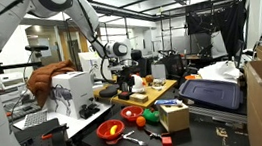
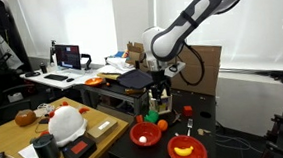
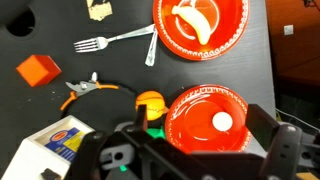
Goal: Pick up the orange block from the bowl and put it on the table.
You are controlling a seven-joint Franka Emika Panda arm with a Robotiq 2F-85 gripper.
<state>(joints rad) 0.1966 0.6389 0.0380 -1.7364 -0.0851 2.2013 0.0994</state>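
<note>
**Orange block on the table, clear of the small bowl; gripper wide and empty**

Almost no writing can be read. The only label in the wrist view is a blue and yellow panel on a pale box (image 3: 58, 140), and its lettering is too blurred to make out. No brand shows anywhere.

The bowl (image 3: 195, 105), small and deep red, is the landmark and sits just ahead of the gripper (image 3: 185, 150). It holds one small pale round thing (image 3: 222, 122) and nothing else. Beyond it, well apart, stands the wider orange-red bowl (image 3: 225, 40) with a yellow banana-shaped piece (image 3: 192, 22) lying in it.

The orange block (image 3: 38, 70) is outside both bowls. It rests flat on the dark table (image 3: 40, 30), well apart from the bowl on the label-box side. Between block and bowl lie pliers with orange handles (image 3: 85, 88). An orange round thing (image 3: 150, 102) with green under it sits just beside the bowl's rim. A metal fork (image 3: 110, 40) lies on the table, farther from the bowl than the pliers and near the wider bowl.

The gripper's fingers (image 3: 270, 150) stand wide apart with nothing between them. In an exterior view the gripper hangs above the bowl (image 2: 143, 135), not touching it.
</note>
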